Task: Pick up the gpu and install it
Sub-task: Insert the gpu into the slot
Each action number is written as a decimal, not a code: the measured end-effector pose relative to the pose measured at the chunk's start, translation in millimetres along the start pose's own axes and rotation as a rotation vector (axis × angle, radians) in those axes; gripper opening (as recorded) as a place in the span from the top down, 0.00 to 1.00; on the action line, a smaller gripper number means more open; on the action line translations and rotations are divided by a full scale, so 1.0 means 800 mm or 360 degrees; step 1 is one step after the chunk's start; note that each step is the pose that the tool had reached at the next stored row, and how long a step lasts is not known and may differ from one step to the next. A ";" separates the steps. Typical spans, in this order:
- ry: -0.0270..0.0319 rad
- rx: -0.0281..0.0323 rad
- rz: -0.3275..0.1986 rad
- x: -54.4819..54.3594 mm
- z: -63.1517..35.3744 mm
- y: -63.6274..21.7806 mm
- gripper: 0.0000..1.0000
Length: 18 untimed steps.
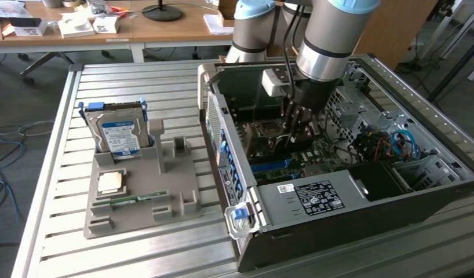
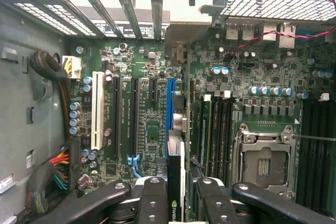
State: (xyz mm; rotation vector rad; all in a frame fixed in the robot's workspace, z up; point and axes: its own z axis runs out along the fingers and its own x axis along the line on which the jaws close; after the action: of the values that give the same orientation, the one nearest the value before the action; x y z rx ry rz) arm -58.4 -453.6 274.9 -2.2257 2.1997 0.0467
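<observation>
Black-fingered claw (image 2: 178,195) nearest the wrist lens: pinching the gpu (image 2: 175,174) edge-on, one finger on each flat face. Card hangs inside the open computer case (image 1: 338,231), in line with the blue slot (image 2: 170,106) on the motherboard (image 2: 147,129); whether its lower edge touches the slot, you cannot tell. Your read on handling: light, stiff, thin, fragile, with bare circuitry and smooth faces that could slip or twist. Grip belongs on the flat faces near the upper edge, clear of the connector. Farthest off, the rear slot covers (image 2: 127,11) stand beyond the slot's end.
</observation>
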 end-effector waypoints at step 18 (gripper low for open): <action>0.00001 0.00009 -0.0003 0.004 0.002 0.007 0.74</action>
State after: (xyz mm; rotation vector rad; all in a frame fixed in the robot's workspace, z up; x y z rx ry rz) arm -63.6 -456.6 273.3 -2.2277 2.1972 0.0460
